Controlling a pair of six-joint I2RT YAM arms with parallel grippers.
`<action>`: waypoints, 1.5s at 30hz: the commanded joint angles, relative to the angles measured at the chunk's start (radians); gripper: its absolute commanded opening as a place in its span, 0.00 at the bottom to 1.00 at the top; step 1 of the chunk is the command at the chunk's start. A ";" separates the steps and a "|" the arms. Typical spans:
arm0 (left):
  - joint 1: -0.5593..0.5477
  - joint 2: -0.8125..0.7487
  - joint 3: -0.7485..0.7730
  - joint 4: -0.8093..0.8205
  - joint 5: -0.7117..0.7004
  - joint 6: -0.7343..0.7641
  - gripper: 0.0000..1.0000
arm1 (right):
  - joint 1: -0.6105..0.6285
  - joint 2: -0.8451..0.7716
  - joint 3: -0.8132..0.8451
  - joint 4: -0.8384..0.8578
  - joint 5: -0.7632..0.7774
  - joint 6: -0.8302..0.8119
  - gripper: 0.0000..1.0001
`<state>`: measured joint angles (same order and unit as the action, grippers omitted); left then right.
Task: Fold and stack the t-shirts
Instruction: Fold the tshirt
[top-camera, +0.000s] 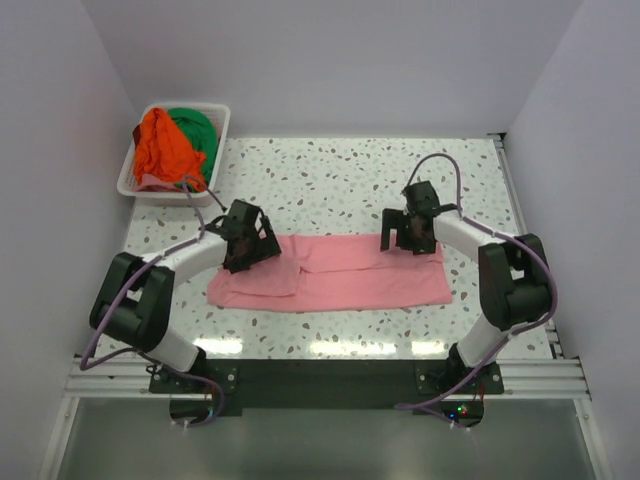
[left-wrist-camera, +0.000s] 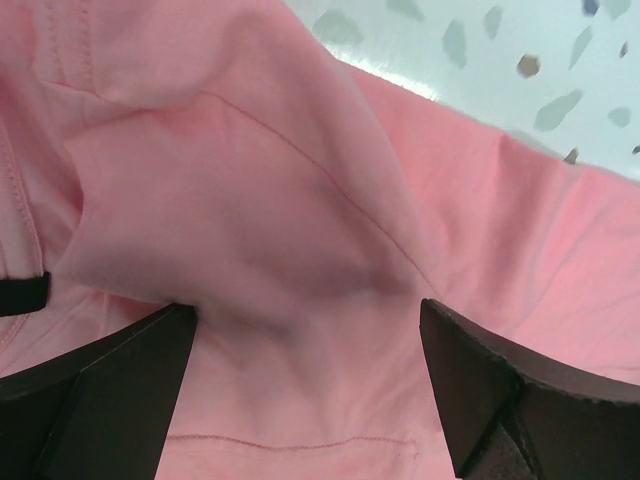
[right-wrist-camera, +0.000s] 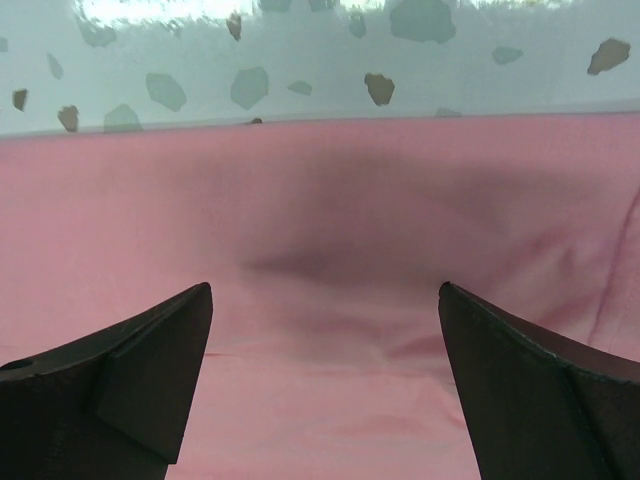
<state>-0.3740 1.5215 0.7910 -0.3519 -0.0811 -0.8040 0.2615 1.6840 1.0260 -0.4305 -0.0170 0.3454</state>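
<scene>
A pink t-shirt (top-camera: 340, 275) lies folded lengthwise into a wide strip across the middle of the table. My left gripper (top-camera: 242, 250) hovers over its left end, jaws wide apart, with wrinkled pink cloth (left-wrist-camera: 300, 200) below and between them. My right gripper (top-camera: 408, 238) is low over the shirt's far edge near the right end, also open, above flat pink fabric (right-wrist-camera: 320, 330). An orange t-shirt (top-camera: 160, 148) and a green t-shirt (top-camera: 195, 130) are bunched together in the basket at the far left.
The white slotted basket (top-camera: 222, 118) stands at the table's far left corner. Speckled tabletop (top-camera: 340, 180) stretches beyond the pink shirt. White walls enclose the back and sides. A metal rail (top-camera: 320, 375) runs along the near edge by the arm bases.
</scene>
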 joint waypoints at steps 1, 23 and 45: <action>0.014 0.171 0.037 0.044 0.020 0.018 1.00 | -0.001 -0.042 -0.056 0.004 0.005 -0.003 0.99; -0.032 1.132 1.419 -0.164 0.046 0.134 1.00 | 0.473 -0.227 -0.406 0.156 -0.251 0.178 0.99; -0.055 1.264 1.558 0.062 0.067 0.037 1.00 | 0.789 -0.138 -0.265 0.211 -0.268 0.242 0.99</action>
<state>-0.4271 2.6911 2.3608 -0.2310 -0.0563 -0.7574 1.0332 1.5326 0.7460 -0.1219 -0.3008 0.5793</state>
